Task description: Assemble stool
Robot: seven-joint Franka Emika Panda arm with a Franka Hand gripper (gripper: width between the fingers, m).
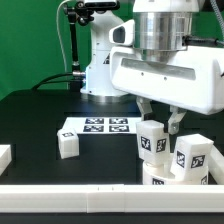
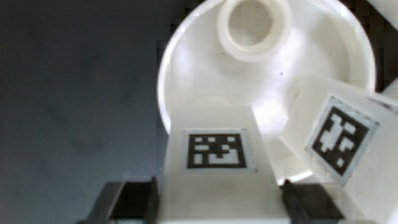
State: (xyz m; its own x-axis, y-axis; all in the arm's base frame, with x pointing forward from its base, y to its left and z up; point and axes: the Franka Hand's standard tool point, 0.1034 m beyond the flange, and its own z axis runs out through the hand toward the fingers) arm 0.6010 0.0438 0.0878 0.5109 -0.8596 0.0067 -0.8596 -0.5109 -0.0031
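The round white seat [image 2: 214,90] lies flat, its inner face up, with a raised socket hole [image 2: 249,25]; in the exterior view it [image 1: 160,179] sits at the front right. My gripper [image 2: 221,200] is shut on a tagged white leg block [image 2: 217,150], held upright on or just over the seat; the exterior view shows the gripper [image 1: 160,122] above this leg [image 1: 152,141]. A second tagged leg [image 1: 193,158] stands on the seat beside it, also in the wrist view [image 2: 347,130]. A third leg [image 1: 68,143] lies on the black table toward the exterior view's left.
The marker board [image 1: 97,126] lies flat behind the third leg. A plain white block [image 1: 3,157] sits at the exterior view's left edge. A white rail [image 1: 70,198] runs along the table's front. The robot base [image 1: 100,60] stands at the back.
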